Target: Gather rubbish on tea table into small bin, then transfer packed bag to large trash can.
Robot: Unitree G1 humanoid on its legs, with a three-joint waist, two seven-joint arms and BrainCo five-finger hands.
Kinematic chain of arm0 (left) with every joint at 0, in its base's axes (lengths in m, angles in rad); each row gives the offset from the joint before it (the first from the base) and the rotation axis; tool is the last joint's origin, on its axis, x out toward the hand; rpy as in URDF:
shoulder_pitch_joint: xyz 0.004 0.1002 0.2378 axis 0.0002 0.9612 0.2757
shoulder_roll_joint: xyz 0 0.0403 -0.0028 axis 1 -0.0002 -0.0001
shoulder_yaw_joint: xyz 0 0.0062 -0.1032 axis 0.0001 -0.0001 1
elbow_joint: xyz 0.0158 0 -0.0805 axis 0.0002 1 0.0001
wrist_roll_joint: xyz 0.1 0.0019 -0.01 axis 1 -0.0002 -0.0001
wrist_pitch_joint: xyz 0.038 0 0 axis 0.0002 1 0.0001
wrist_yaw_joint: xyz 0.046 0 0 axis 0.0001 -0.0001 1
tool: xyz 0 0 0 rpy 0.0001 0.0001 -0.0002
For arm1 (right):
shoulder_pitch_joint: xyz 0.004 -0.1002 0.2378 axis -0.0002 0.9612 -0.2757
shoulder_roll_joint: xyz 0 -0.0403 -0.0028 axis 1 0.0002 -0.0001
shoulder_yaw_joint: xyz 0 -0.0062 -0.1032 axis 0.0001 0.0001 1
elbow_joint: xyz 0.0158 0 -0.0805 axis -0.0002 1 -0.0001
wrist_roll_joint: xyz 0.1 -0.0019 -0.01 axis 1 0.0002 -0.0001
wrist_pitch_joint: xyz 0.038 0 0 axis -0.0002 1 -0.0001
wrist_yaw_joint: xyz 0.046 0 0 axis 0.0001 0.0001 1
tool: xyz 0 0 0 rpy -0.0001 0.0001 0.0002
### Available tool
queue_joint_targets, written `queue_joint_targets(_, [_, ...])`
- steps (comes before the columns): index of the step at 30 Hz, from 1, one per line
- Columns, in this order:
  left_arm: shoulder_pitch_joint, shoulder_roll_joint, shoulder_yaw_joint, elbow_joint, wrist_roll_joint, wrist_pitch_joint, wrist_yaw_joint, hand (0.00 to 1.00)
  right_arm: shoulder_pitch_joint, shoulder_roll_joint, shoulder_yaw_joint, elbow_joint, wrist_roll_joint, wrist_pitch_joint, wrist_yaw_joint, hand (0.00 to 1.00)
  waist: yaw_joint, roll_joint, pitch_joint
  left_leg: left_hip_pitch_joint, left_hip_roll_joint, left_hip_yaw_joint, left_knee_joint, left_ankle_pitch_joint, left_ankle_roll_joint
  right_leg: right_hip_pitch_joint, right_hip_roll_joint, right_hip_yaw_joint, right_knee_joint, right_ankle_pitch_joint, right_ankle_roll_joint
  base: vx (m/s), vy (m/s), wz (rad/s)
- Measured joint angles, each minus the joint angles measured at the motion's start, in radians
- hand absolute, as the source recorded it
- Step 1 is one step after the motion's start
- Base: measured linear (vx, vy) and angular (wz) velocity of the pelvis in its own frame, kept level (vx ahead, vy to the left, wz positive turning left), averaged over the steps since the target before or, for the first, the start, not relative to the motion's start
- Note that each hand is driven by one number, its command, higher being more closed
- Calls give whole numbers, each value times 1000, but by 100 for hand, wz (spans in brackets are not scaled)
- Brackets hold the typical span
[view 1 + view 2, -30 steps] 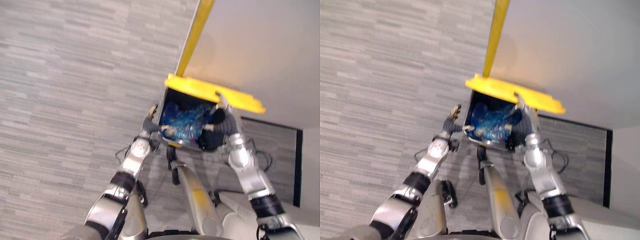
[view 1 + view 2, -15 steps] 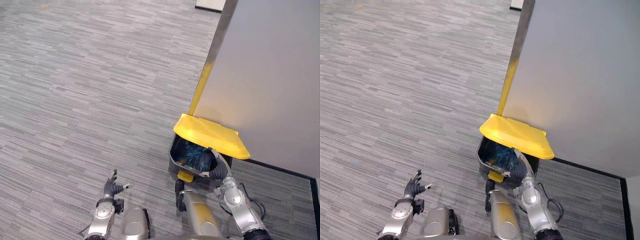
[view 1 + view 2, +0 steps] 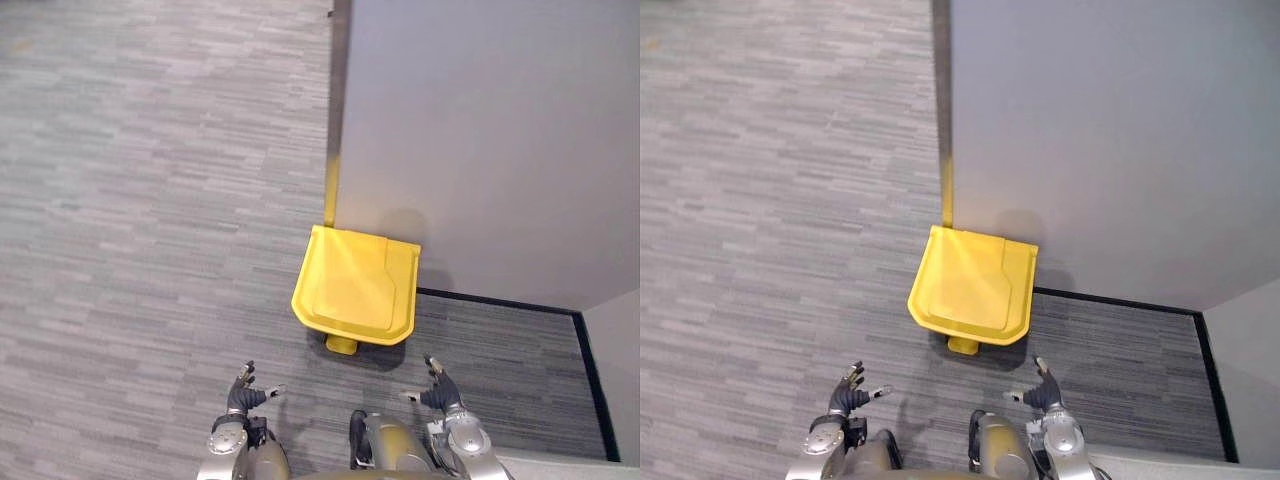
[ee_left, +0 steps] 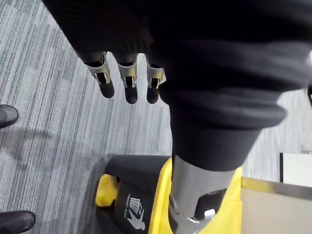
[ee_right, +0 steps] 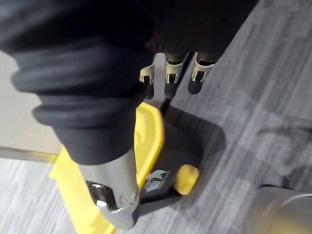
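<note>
The large trash can stands on the carpet against the grey wall, its yellow lid (image 3: 355, 285) down flat and hiding the inside. A yellow pedal (image 3: 342, 345) sticks out at its foot. My left hand (image 3: 243, 392) hovers low in front of the can to its left, fingers spread and empty. My right hand (image 3: 440, 392) hovers to the can's front right, also open and empty. In the left wrist view, straight fingers (image 4: 126, 80) point over the carpet beside the can's dark body (image 4: 136, 195). In the right wrist view, relaxed fingers (image 5: 168, 75) hang above the pedal (image 5: 187, 175).
A grey wall (image 3: 480, 140) rises right behind the can, with a metal post and yellow strip (image 3: 332, 190) at its corner. Grey striped carpet (image 3: 140, 200) spreads to the left. A black line (image 3: 500, 302) runs along the wall's foot on the right.
The camera has swung. The can's lid has dropped shut over the blue bag. My right hand has come off the can's rim, and both hands now hang open in front of it.
</note>
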Motion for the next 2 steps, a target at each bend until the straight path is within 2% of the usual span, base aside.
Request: queue_joint_targets(2, [5,2,11,19,0,-2,1,0,2,-14,-3,42,0,1,0,0,1,18,-14,35,-9,-36,-77,28,-2,32,21,-5,-62,23,-4,26,-76,1])
